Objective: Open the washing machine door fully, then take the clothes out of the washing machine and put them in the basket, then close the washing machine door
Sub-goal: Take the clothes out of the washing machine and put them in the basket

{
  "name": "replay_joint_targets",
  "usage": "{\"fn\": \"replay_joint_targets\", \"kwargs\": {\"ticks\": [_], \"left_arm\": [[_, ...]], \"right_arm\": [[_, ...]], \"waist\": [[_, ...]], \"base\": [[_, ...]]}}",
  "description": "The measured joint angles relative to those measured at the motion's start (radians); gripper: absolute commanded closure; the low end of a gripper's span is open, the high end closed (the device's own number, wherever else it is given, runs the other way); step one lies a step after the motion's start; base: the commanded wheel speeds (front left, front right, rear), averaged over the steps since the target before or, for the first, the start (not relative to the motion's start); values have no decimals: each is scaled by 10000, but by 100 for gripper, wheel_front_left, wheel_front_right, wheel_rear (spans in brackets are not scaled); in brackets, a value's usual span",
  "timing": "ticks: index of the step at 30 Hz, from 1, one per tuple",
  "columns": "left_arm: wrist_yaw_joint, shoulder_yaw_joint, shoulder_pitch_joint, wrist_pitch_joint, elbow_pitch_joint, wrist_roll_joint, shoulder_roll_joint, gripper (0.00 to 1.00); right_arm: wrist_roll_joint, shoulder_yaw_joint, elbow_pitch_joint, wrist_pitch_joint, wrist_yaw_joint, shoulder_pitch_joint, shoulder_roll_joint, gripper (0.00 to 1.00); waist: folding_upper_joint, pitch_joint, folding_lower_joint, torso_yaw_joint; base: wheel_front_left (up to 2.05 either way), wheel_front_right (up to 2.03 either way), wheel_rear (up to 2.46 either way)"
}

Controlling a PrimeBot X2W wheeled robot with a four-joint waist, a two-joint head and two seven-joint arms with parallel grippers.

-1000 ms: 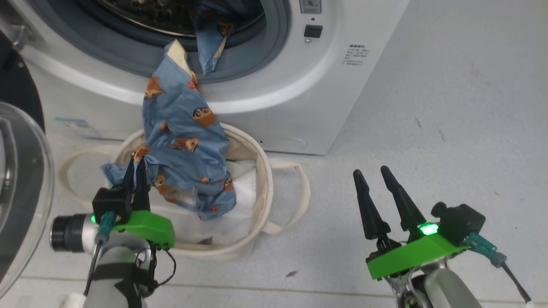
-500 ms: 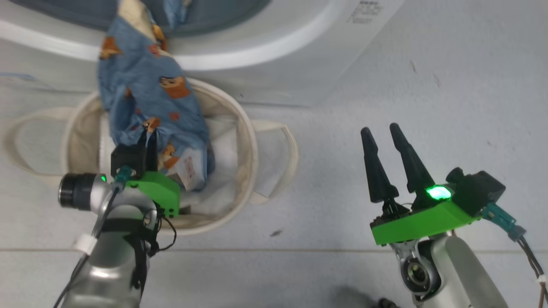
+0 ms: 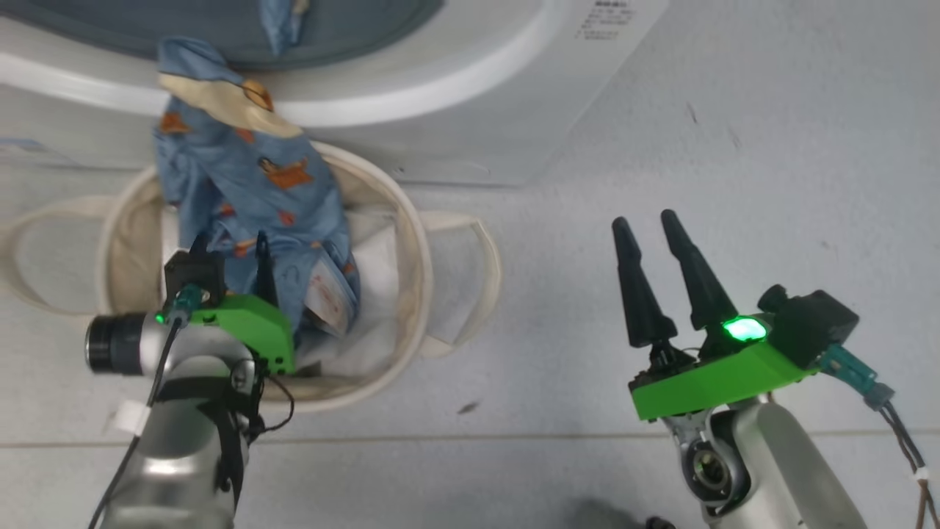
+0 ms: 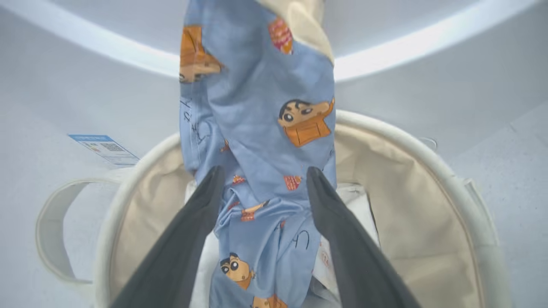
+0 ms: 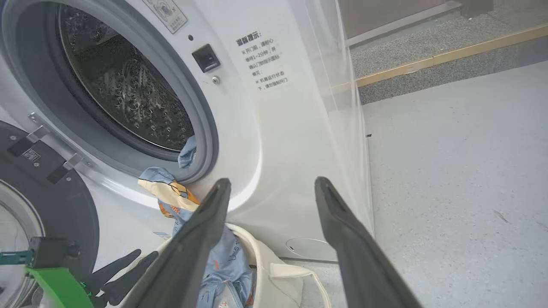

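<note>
**Left end effector** (image 4: 265,171): open. The two long dark fingers (image 4: 192,231) are spread, and the light blue fabric garment printed with orange-brown cartoon faces (image 4: 257,107) hangs between them. The left wrist view does not show whether either finger touches the cloth. The end effector is positioned over the round cream canvas basket with looped strap handles (image 4: 406,141).

**Garment position:** the lower end sits inside the basket, on top of a plain white sheet (image 3: 374,250). The upper end, which has a cream patch, lies against the front of the white front-loading washing machine (image 5: 278,128), just below its opening. A second piece of light blue cloth (image 5: 187,152) hangs over the grey rubber gasket (image 5: 205,124) at the bottom edge of the perforated steel drum (image 5: 124,94).

**Basket position:** on the pale grey speckled floor (image 3: 661,110), just beside the machine front and below the opening.

**Right end effector** (image 5: 273,182): open, with nothing between the fingers. It is positioned over the bare floor, well apart from the basket, on the robot's right.

**Door:** the large round washing machine door with a glossy black rim (image 5: 64,205) is swung away from the opening.
</note>
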Motion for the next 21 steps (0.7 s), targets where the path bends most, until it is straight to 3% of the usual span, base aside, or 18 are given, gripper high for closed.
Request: {"fn": "replay_joint_targets", "kwargs": {"ticks": [12, 21], "left_arm": [[-2, 199, 2897, -2, -4096, -130, -230, 0], [-232, -165, 5055, -4, -6117, -190, -313, 0]], "right_arm": [[-92, 420, 474, 0, 0, 830, 0, 0], [-347, 245, 786, 0, 0, 1654, 0, 0]], "waist": [[0, -2043, 0, 654], [1, -3600, -1, 989]], "base": [[0, 0, 0], [0, 0, 0]]}}
